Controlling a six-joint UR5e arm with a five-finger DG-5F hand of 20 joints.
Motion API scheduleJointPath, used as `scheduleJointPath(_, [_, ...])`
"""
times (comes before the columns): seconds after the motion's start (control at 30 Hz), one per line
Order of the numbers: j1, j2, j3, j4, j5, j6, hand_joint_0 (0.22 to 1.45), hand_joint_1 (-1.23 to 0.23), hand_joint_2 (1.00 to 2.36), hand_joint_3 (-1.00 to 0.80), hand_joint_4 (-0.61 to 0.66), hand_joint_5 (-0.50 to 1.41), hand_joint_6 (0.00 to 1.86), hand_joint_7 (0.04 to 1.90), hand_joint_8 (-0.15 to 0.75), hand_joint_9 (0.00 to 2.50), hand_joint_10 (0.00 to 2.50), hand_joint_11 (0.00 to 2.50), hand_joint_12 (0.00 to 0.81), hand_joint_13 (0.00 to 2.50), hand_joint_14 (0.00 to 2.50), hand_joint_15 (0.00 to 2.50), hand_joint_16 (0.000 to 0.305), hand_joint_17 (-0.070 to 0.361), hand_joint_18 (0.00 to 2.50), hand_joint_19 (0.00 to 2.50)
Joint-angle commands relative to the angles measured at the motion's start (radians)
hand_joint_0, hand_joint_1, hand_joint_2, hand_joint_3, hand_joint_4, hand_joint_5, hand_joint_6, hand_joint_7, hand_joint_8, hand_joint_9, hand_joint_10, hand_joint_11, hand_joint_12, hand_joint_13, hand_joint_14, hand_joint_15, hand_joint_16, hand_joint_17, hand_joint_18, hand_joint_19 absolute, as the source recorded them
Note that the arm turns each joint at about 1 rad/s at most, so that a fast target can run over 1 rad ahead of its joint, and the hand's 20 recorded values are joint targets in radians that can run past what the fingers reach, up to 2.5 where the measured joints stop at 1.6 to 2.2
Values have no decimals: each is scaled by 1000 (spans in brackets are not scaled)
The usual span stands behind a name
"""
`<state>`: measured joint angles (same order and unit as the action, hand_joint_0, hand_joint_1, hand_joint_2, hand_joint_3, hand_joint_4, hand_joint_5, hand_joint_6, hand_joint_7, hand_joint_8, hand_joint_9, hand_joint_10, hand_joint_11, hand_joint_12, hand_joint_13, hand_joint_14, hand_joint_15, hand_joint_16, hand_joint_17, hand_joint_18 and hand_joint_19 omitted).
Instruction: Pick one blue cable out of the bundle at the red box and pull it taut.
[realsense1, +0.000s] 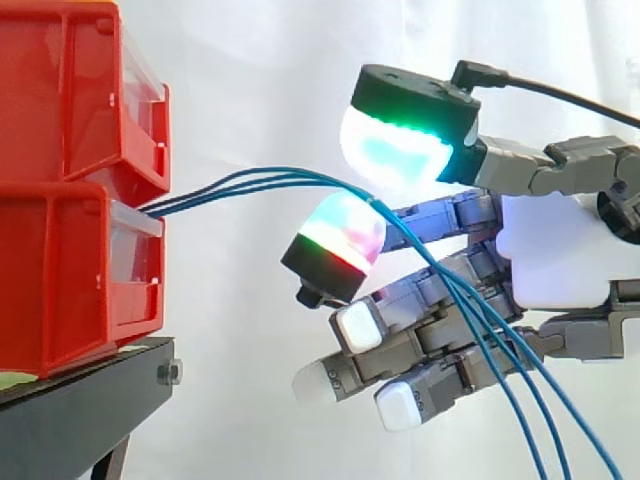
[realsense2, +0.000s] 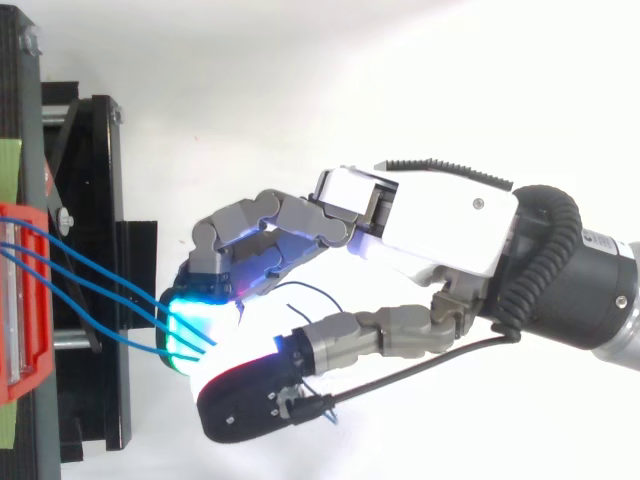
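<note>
Three blue cables (realsense1: 260, 178) come out between the two stacked red bins (realsense1: 60, 150) and arch to the right. They lie across the top of one glowing fingertip (realsense1: 340, 235), then hang down past the lower fingers to the bottom right. My hand (realsense1: 555, 250) reaches in from the right, with its thumb pad (realsense1: 395, 150) above the cables and a small gap under it. The fingers are loosely bent and nothing is pinched. In the top view the cables (realsense2: 90, 280) run from the red bin (realsense2: 20, 300) over the left glowing tip and under the thumb's tip.
The bins sit on a black stand (realsense1: 80, 410) at the left, in front of a white curtain. The stand's black frame (realsense2: 95, 200) lies between the bin and my fingertips.
</note>
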<state>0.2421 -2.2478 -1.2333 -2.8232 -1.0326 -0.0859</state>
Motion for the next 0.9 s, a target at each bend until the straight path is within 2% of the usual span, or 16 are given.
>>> scheduleJointPath(0.0, [0,0,0,-1,0,0,521,-571,1000,-500,237,-170,842,1062,410,840,16,762,455,546,9,298,64,143,750,455])
scheduleJointPath(0.17, [0,-1,0,-1,0,-2,512,-554,1000,-500,244,-168,829,1080,417,834,15,754,458,544,8,291,64,145,745,460])
scheduleJointPath(0.4, [2,-1,0,-1,0,-2,587,-768,1002,-470,246,-181,852,1209,393,832,17,792,437,549,9,294,60,135,744,458])
scheduleJointPath(0.5, [0,0,0,-1,0,-2,629,-808,1007,-420,244,-183,874,1180,392,832,15,798,431,555,9,294,59,133,751,452])
scheduleJointPath(0.7, [0,-1,0,-1,0,-2,633,-770,1017,-277,248,-172,888,1222,391,854,17,790,428,569,9,290,59,133,775,462])
scheduleJointPath(0.77, [0,0,0,-1,0,-2,653,-779,1017,-275,224,-173,890,1221,396,852,16,819,429,569,9,291,59,133,776,454])
scheduleJointPath(0.87, [2,0,0,-1,0,-2,727,-869,1013,-353,133,-185,898,1150,383,829,17,827,421,565,9,273,58,130,782,409])
